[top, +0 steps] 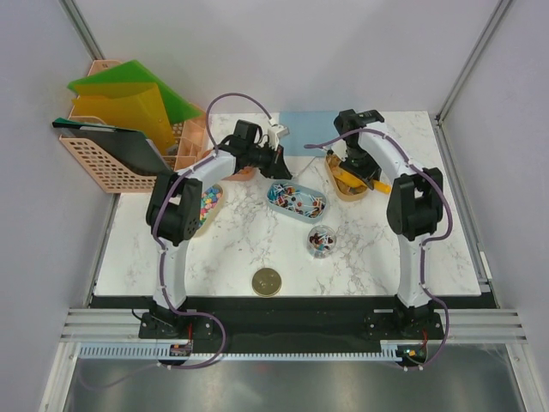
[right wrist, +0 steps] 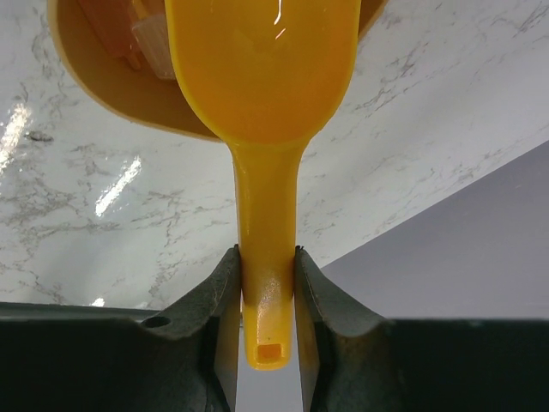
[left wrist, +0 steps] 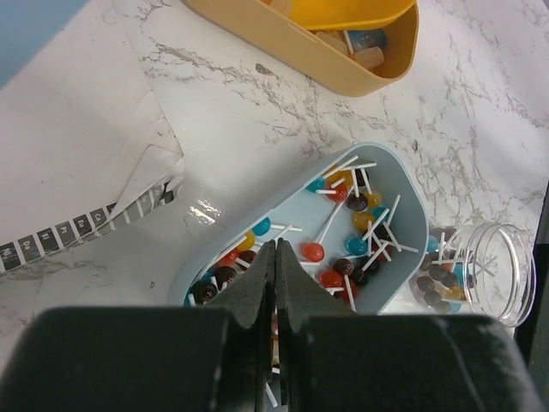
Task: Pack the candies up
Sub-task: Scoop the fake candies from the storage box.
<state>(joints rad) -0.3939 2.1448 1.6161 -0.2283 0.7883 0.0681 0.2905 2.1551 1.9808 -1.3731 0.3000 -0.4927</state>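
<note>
The left tool [left wrist: 276,256] is clenched with nothing between its fingers. It hangs just above the far left end of a light blue tray [left wrist: 410,199], in the middle of the marble tabletop [top: 232,257]. Most of the candies [left wrist: 312,251] lie in this tray: round sweets on white sticks, red, orange, blue and dark brown. More of them are in a clear jar [left wrist: 506,270] standing upright just beside the tray. A gold lid [top: 267,281] lies well apart, toward the arm bases.

The right tool [right wrist: 267,262] grasps the handle of an orange scoop [right wrist: 262,69]. The scoop's cup reaches over a tan bowl [right wrist: 103,112] that stands to the right of the tray.

Pastel candies [top: 206,204] fill a shallow dish [top: 220,194], which is partly hidden by the left arm. A pink basket [top: 107,167] with coloured folders stands at the left edge, and a white sheet with a striped strip [left wrist: 77,172] lies behind the tray.
</note>
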